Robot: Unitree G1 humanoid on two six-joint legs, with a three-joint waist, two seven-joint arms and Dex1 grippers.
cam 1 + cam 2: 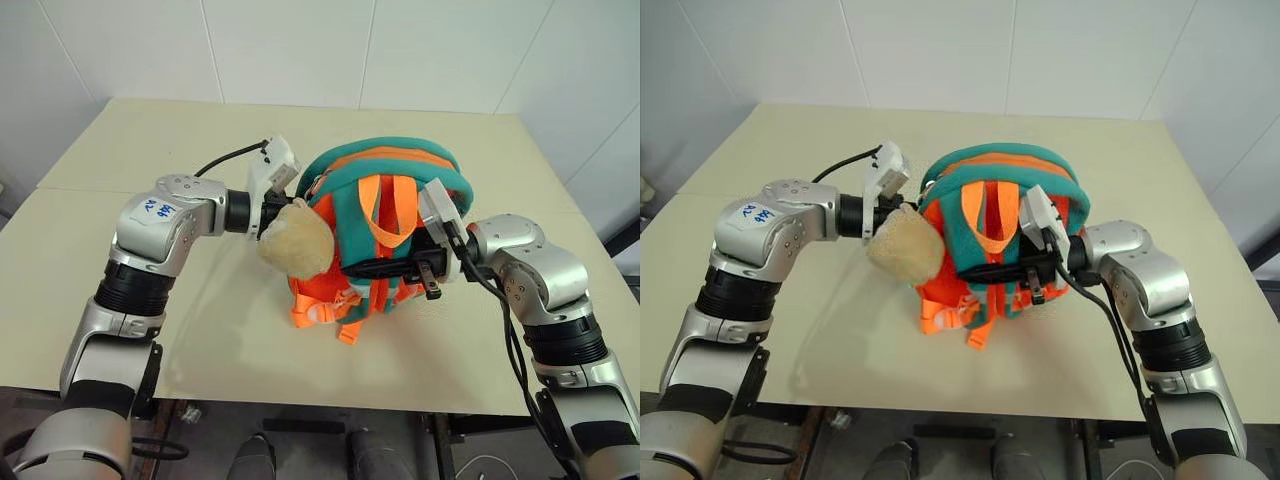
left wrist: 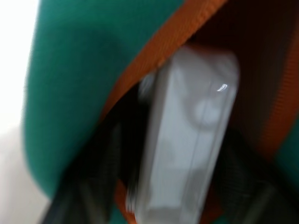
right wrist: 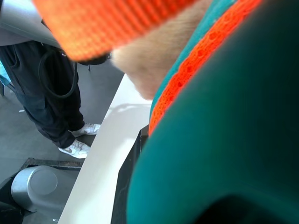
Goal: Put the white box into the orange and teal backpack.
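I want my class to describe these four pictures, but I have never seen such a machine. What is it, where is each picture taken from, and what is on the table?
It is a two-armed humanoid robot. Two pictures look down from its head; two come from cameras on its wrists. On the beige table stands an orange and teal backpack with a beige plush toy hanging on it. The left gripper is at the bag's opening, where the left wrist view shows the white box inside. The right gripper, shut, holds the backpack's teal edge. A person's legs stand beside the table.
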